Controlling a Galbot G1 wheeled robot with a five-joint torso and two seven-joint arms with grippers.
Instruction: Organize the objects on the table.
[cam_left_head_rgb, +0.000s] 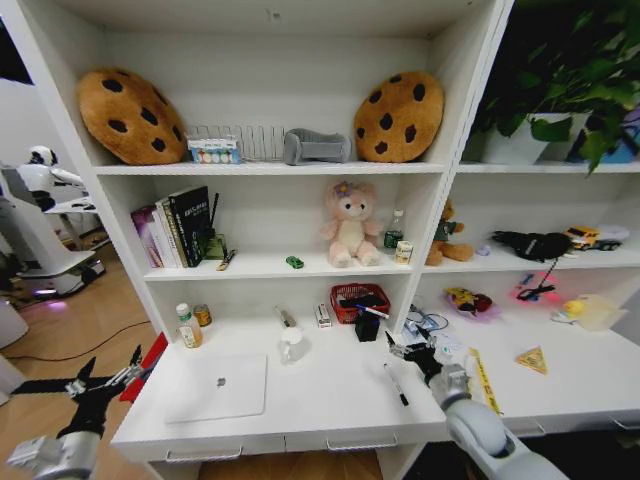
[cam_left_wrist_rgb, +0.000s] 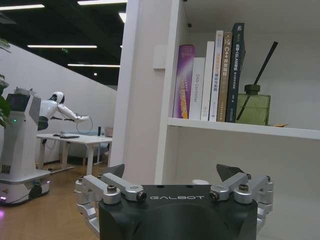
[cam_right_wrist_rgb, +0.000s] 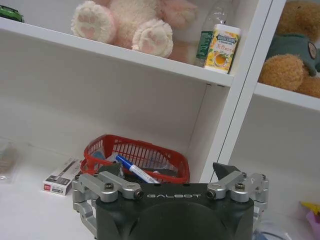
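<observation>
- Head view, nearest first: the left pincer (cam_left_head_rgb: 105, 381) hangs off the counter's (cam_left_head_rgb: 330, 415) left end, fingers spread and holding nothing. It looks parked there, out of the working arm's way.
- The right pincer (cam_left_head_rgb: 412, 351) hovers well above the counter's right part, its jaws apart and empty, with a black marker (cam_left_head_rgb: 396, 384) lying flat below. I'd judge it isn't lined up for that pen.
- A silver laptop (cam_left_head_rgb: 218, 387) lies closed and flat near the front left. A yellow ruler (cam_left_head_rgb: 484, 380) lies to the right of the arm.
- Further in, a white mug (cam_left_head_rgb: 292, 345) stands upright about mid-counter. Small bottles (cam_left_head_rgb: 189, 331) cluster by the left upright.
- At the back, a red basket (cam_right_wrist_rgb: 136, 158) sits against the shelf divider with a blue marker (cam_right_wrist_rgb: 134, 170) resting on the black box in front of it. A small white box (cam_right_wrist_rgb: 60, 176) lies just beside the basket.
- On the shelf above sit a tiny green toy (cam_left_head_rgb: 294, 262) and a pink plush (cam_left_head_rgb: 351, 224).
</observation>
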